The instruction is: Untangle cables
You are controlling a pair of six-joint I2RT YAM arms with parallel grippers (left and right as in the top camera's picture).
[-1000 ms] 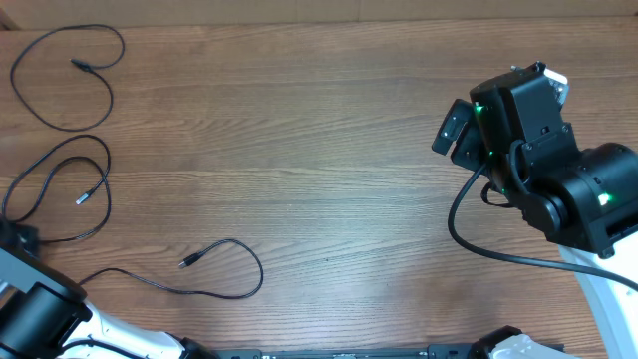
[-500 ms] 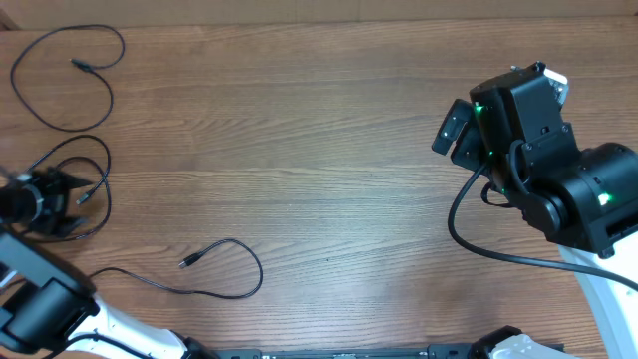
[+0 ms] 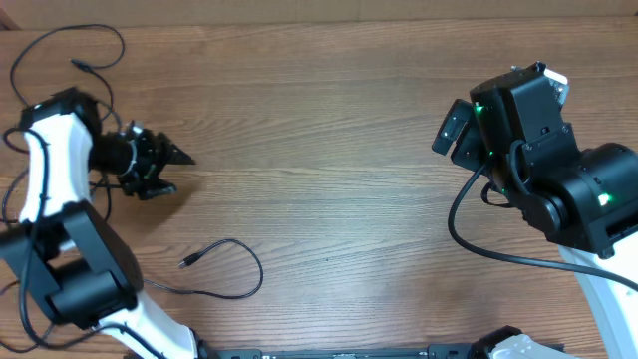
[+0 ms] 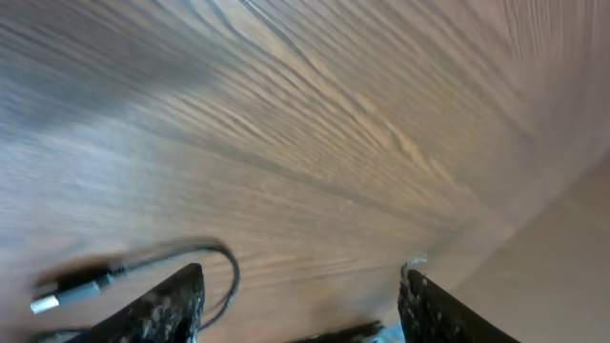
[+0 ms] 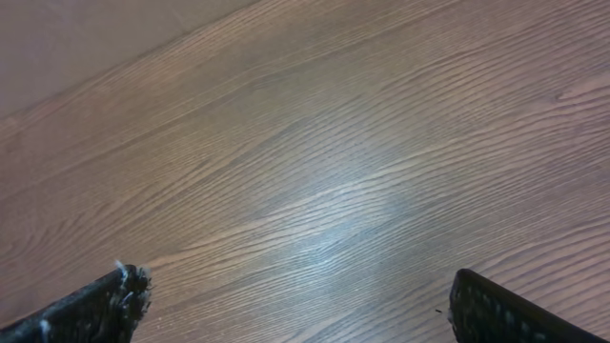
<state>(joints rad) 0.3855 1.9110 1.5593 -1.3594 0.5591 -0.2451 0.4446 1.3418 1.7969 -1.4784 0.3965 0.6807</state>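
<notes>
Three thin black cables lie apart on the left of the wooden table (image 3: 329,120). One loops at the far left corner, its plug (image 3: 82,66) inside the loop. A second (image 3: 102,185) is mostly hidden under my left arm. A third (image 3: 249,261) curves near the front, its silver plug (image 3: 185,262) pointing left. My left gripper (image 3: 173,171) is open and empty, pointing right above bare wood. The left wrist view shows a blurred cable (image 4: 227,267) with a silver plug (image 4: 43,303) beside my left gripper (image 4: 300,307). My right gripper (image 3: 452,133) (image 5: 300,314) is open and empty over bare wood at the right.
The table's far edge (image 3: 329,22) runs along the top of the overhead view, with a pale wall behind. My right arm's thick black wiring (image 3: 469,234) hangs over the right side of the table.
My left arm has swung up from the lower left corner onto the table; its open gripper now points right at mid-left, just right of the second cable. The right arm has not moved.
</notes>
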